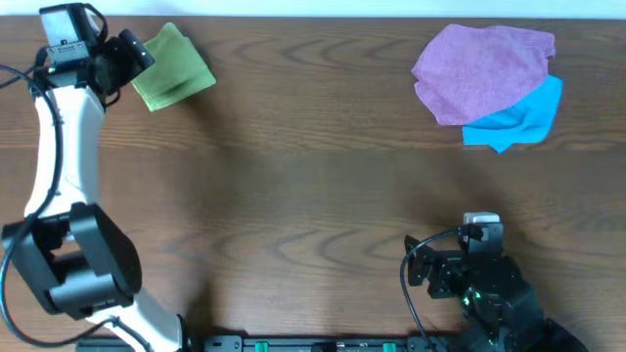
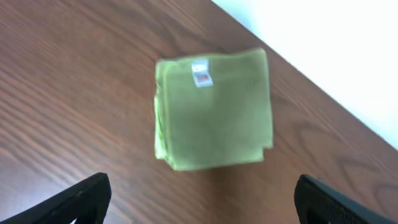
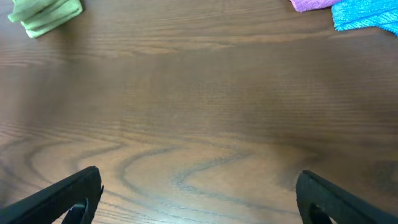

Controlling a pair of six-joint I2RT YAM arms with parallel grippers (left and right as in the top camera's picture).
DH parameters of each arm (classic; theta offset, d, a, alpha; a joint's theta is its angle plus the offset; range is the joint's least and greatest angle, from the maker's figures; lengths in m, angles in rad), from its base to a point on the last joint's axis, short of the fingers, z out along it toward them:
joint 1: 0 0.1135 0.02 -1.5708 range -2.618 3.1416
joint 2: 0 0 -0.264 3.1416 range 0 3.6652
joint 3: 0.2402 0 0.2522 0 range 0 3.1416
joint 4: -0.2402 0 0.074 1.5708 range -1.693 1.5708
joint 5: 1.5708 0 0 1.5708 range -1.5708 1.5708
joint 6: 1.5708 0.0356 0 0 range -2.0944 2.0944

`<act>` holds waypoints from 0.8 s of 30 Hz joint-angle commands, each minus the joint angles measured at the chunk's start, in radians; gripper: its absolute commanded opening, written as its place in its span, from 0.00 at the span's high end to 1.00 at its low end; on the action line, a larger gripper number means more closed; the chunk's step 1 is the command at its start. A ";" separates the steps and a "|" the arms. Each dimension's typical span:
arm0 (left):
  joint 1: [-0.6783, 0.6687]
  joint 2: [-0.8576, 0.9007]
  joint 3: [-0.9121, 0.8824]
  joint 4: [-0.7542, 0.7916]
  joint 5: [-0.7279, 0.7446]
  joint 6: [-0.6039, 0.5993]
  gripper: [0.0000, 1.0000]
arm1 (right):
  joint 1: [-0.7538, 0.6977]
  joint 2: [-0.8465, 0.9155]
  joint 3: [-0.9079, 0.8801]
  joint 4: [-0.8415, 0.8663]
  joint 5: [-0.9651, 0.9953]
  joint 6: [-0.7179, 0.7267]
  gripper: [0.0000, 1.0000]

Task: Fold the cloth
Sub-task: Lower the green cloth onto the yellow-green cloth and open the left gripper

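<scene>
The cloth [image 1: 173, 66] lies at the far left of the table as a small folded lime-green square. In the left wrist view the cloth [image 2: 214, 115] shows its white tag [image 2: 200, 73] on top, near its far edge. My left gripper [image 1: 137, 51] hovers just left of it, open, and in its own view the left gripper [image 2: 202, 186] has bare wood between its fingers, with the cloth beyond the tips. Near the front edge at the right, my right gripper [image 1: 416, 262] is open over bare table. The right gripper [image 3: 199, 180] holds nothing, and the cloth [image 3: 45, 15] shows far off at the upper left.
A crumpled purple cloth [image 1: 484, 70] lies at the far right, overlapping a blue cloth [image 1: 523, 117] beneath it. The table's far edge [image 1: 313, 18] runs just behind the cloths. Brown wood table [image 1: 313, 176] stretches between the two arms.
</scene>
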 commanded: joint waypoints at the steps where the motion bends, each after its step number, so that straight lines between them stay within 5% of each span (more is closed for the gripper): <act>1: -0.024 -0.051 0.018 -0.036 0.014 0.015 0.05 | -0.007 -0.004 -0.005 -0.002 0.013 0.015 0.01; 10: -0.088 -0.154 0.018 -0.062 0.042 0.010 0.05 | -0.007 -0.004 -0.005 -0.002 0.013 0.015 0.01; 16: -0.095 -0.203 0.018 -0.227 0.118 -0.012 0.05 | -0.007 -0.004 -0.005 -0.002 0.013 0.015 0.01; 24: -0.103 -0.291 0.018 -0.351 0.116 0.112 0.05 | -0.007 -0.004 -0.005 -0.002 0.013 0.015 0.01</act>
